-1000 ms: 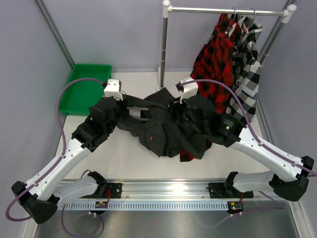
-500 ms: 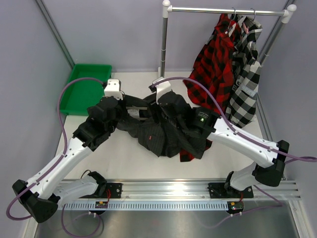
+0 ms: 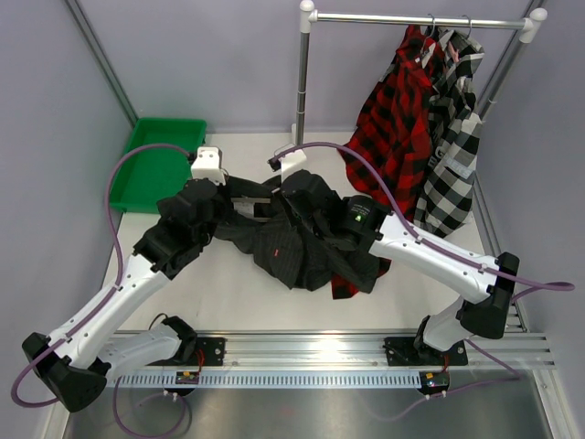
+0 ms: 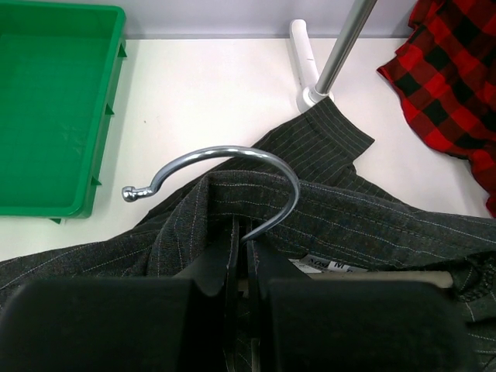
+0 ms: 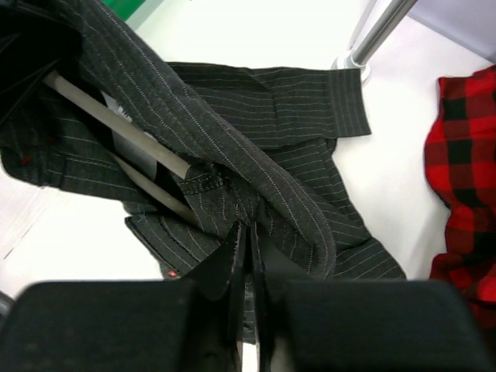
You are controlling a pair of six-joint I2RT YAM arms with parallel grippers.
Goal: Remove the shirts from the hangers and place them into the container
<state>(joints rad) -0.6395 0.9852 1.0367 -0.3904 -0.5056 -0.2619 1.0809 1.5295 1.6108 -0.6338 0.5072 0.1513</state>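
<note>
Gleaming metal hook (image 4: 225, 149) over pinstriped shirt (image 4: 372, 217)

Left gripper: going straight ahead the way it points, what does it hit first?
The hanger hook, whose stem the left gripper pinches; beyond it the charcoal shirt collar, depth unclear.

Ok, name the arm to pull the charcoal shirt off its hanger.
Right: the right gripper pinches the charcoal shirt fabric, while the left gripper clamps the hanger by its hook, anchoring it.
</note>
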